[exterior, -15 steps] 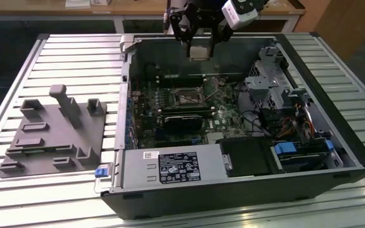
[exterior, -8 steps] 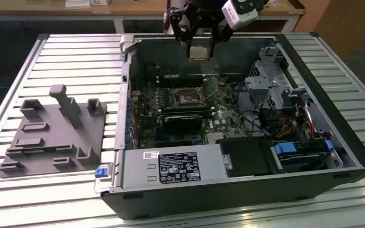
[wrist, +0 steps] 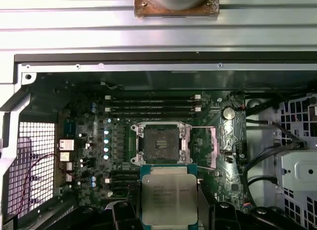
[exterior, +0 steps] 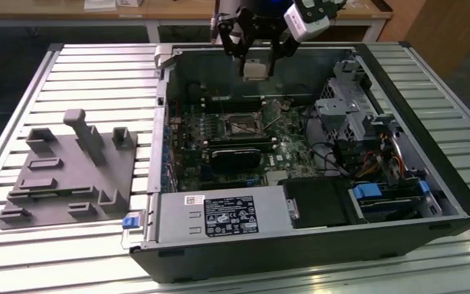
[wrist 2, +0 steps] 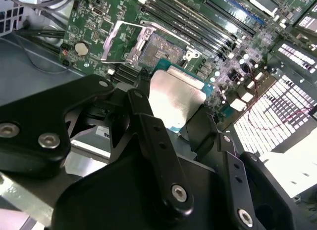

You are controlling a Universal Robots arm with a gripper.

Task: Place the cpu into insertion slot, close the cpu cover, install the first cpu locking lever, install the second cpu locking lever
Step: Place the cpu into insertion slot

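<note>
1. In both wrist views, nearest the cameras, I saw the gripper (wrist: 169,212) clamped on the cpu (wrist: 168,200), one black finger (wrist 2: 142,99) on each of two opposite edges.
2. The first wrist view showed the cpu's pale metal face square-on, with small print I could not read. The second wrist view showed the same face tilted and washed white.
3. Just beyond the chip lay the insertion slot (wrist: 159,143), dark-centred and bare. The cpu hung above the green motherboard (wrist: 89,156), beside the slot and not in it.
4. The cpu cover (wrist: 214,147) stood swung open at the slot's side, near one coin cell (wrist: 228,113).
5. Past the slot ran a bank of long dark memory slots (wrist: 148,105), towards the far wall of the computer case (wrist: 119,59).
6. The exterior view added what the wrist cameras missed:
   - one black card (exterior: 237,157) below the slot;
   - one printed label (exterior: 228,215) at the case's near edge;
   - one grey fixture plate (exterior: 71,177) on the slatted table (exterior: 96,67), by the table's edge on the exterior view's left.
</note>
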